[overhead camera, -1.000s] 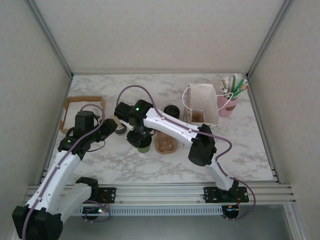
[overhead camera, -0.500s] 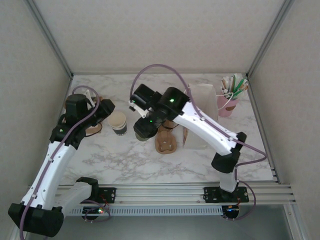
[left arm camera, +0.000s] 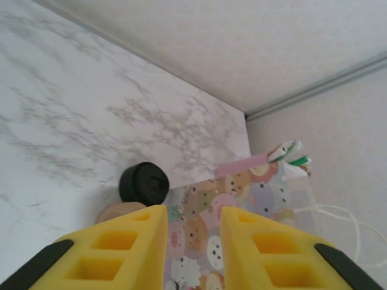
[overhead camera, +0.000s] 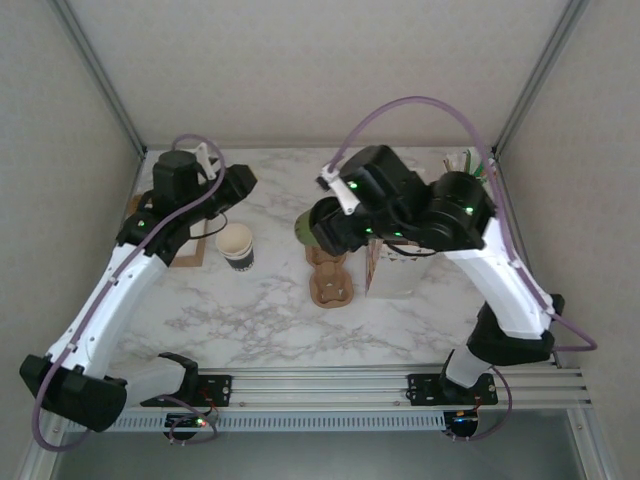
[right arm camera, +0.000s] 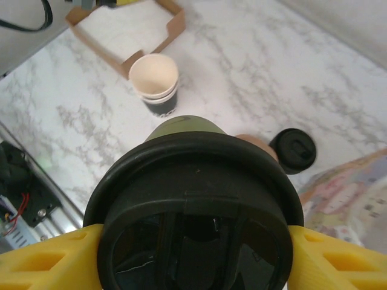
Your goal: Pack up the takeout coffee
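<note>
right end effector (right arm camera: 193, 263): gripping takeout coffee (right arm camera: 193, 199) | left end effector (left arm camera: 193, 241): parted, empty | nearby: carrier (overhead camera: 331, 288), cup stack (overhead camera: 236, 245), loose lid (right arm camera: 293, 151), bag (left arm camera: 254, 199)

The right arm (overhead camera: 510, 290) rises from its base, bends sharply at the elbow and reaches leftward, high above the counter (overhead camera: 260, 310). Its right gripper (overhead camera: 312, 230) slants downward, its yellow jaws set wide and clamped on either side of the takeout coffee (overhead camera: 303, 228), just under the lid. The left arm (overhead camera: 110, 300) stretches up and away from its base, well to the left of the takeout coffee. Its wrist is turned so that the left gripper (overhead camera: 238, 182) points toward the bag. Its jaws stand slightly parted, with nothing between them.
</note>
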